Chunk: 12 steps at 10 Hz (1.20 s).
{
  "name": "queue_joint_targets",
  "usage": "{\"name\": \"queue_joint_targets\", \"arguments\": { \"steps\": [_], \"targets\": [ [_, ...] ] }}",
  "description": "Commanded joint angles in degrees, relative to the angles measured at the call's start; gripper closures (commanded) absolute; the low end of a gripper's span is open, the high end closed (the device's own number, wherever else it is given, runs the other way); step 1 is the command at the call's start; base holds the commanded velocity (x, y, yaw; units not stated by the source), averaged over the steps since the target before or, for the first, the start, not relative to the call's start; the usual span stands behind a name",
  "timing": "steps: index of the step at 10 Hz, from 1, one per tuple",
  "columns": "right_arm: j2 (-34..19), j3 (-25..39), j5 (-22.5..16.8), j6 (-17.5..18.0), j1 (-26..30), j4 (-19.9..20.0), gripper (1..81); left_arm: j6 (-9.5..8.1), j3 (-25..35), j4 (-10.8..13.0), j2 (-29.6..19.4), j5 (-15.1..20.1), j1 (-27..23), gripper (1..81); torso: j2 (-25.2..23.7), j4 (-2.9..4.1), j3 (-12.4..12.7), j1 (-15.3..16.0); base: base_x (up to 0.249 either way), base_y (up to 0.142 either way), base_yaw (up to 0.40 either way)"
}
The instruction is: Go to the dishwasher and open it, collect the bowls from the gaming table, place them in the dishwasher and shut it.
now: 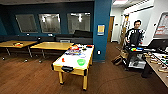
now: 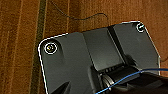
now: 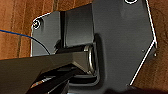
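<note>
Brown wood-look floor [image 1: 30,80] covers the foreground of the head view. The two wrist views look down on the same floor past the robot's own dark plates, and a thin dark cable [image 2: 82,16] lies on it in the left wrist view. Whether either tool is spread or pressed together cannot be told.

Just ahead, slightly left of centre, stands the gaming table [image 1: 72,68], a bench with a white top and a yellow frame and legs. A black slot sits in its near end. A bright green bowl [image 1: 80,62] rests on the top near the near right corner. A small red item [image 1: 63,59] lies by the left edge. A cluster of colourful items [image 1: 75,50], too blurred to name, crowds the far end.

To the right, a foosball table [image 1: 160,65] with rods runs along the edge of the view. Beyond it stands a black cart [image 1: 133,56] carrying small coloured objects, and a person [image 1: 135,35] in dark clothing stands behind the cart.

Farther back on the left are two yellow-topped benches [image 1: 52,45]. Behind them a dark teal wall [image 1: 52,8] holds three windows, and a teal pillar [image 1: 102,15] carries a yellow notice.
</note>
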Motion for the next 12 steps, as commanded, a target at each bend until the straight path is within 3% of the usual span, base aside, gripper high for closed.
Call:
{"name": "queue_joint_targets", "arguments": {
  "steps": [1, 12],
  "targets": [
    [0.4, 0.2, -2.8, -0.2, 2.6, -0.4, 1.0, 0.02, -0.1, -0.2, -0.2, 2.6, -2.8, 1.0, 0.0, 0.00, 0.0, 0.0, 0.092, 0.121, 0.000],
    [0.3, 0.2, -2.9, -0.3, 2.7, -0.4, 1.0, 0.02, -0.1, -0.1, 0.0, 2.5, -2.8, 1.0, 0.0, 0.00, 0.0, 0.0, 0.092, 0.121, 0.000]
  ]
}}
